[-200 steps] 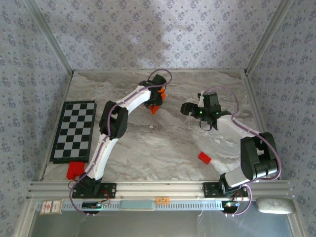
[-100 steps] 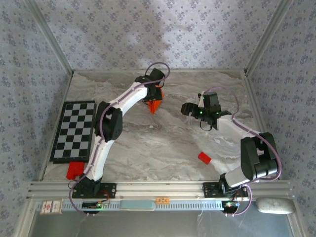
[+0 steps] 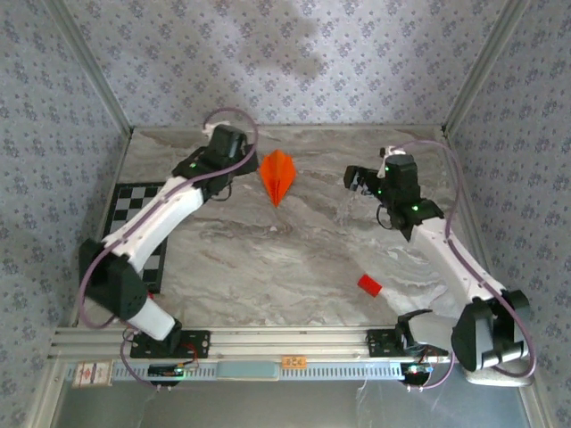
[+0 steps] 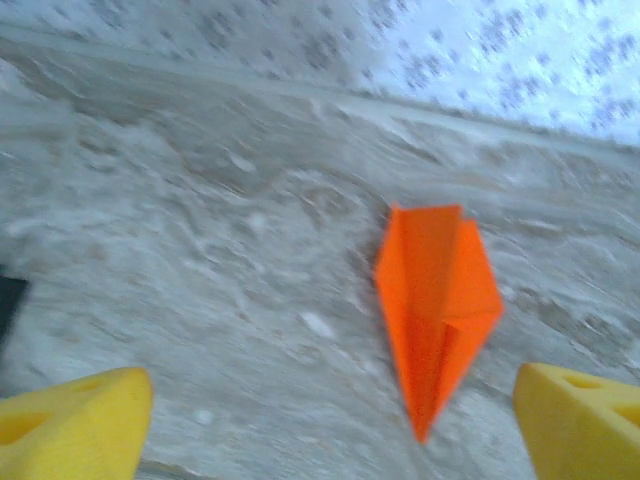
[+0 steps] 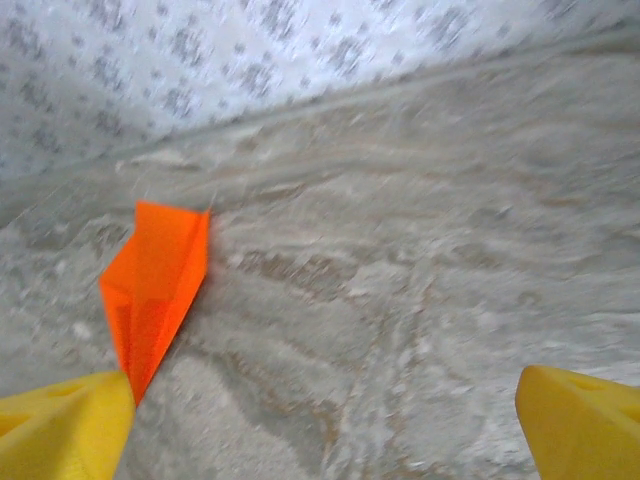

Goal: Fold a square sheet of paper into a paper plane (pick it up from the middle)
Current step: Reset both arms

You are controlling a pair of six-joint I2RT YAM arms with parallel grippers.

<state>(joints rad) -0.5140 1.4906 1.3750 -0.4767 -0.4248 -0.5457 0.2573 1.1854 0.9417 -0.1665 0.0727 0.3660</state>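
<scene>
Paper plane: light, flimsy, likely crushable (creases may spring open); pinch gently mid-spine.
Left tool: jaws wide, empty.
Right tool: likewise.

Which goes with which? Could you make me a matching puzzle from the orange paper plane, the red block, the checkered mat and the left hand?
Things:
1. paper plane
2. red block
3. checkered mat
4. left hand

Places or states:
A. near the front, right of centre
B. open, holding nothing
C. far back, near the middle
D. along the left edge of the table

Pairs: 1-C, 2-A, 3-D, 4-B
</scene>
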